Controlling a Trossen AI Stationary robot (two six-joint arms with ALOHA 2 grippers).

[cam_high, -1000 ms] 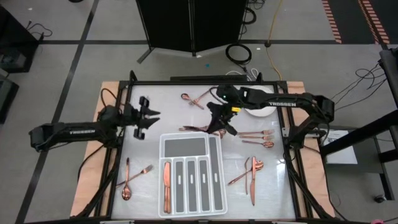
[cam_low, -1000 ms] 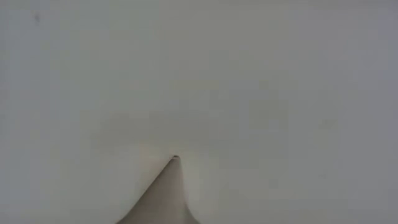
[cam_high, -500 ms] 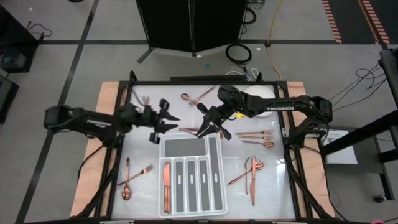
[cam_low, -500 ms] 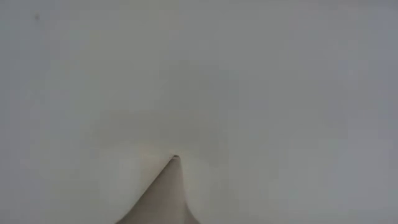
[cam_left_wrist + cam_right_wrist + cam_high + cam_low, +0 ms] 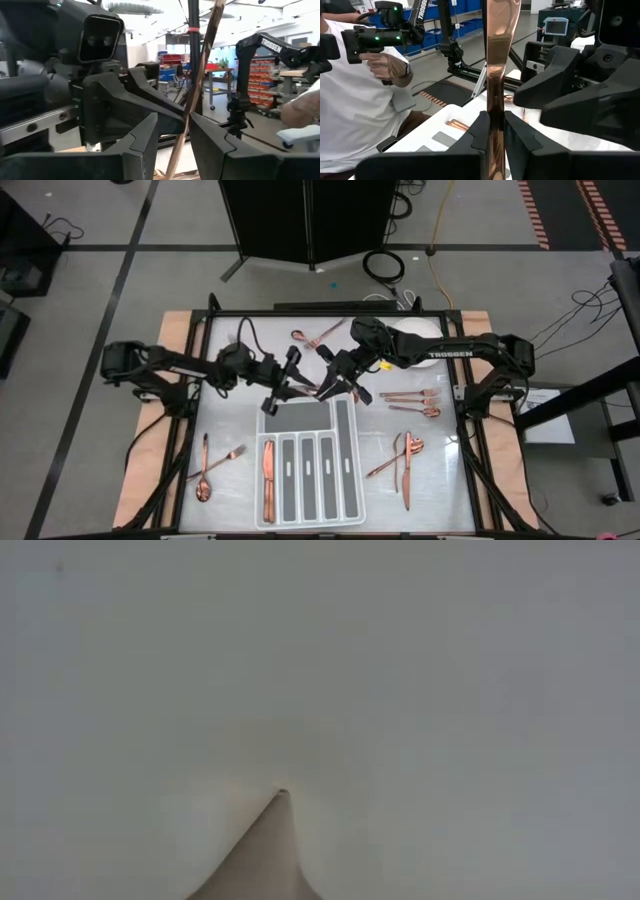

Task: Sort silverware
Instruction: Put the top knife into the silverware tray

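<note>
My right gripper [image 5: 335, 380] is shut on one copper piece of silverware [image 5: 495, 75], above the table just beyond the white tray's [image 5: 262, 418] far end. My left gripper [image 5: 288, 376] has reached over to it. It is open, with its fingers [image 5: 145, 145] on either side of that piece [image 5: 197, 80]. More copper silverware lies flat on the table: a near-left group [image 5: 215, 465], a near-right group [image 5: 405, 458], a right group [image 5: 415, 400], far pieces [image 5: 315, 337], and a knife [image 5: 268, 480] in the tray. The low view shows only a pale surface with a grey-brown pointed shape at the bottom. My right gripper pinches the copper piece's shaft [image 5: 495, 131] between its two fingers. The piece runs on past the fingertips toward my left gripper. My left gripper's fingers flank the same piece [image 5: 186, 132]; I cannot tell whether they touch it.
A round white plate [image 5: 418, 340] sits at the far right of the table, behind my right arm. The divided tray takes up the near middle. A person in a white shirt [image 5: 355, 100] stands beside the table holding a dark device.
My left arm has stretched out toward the table's right, bringing its open gripper from the left side up to my right gripper. My right gripper has shifted a little toward the left with the copper piece.
</note>
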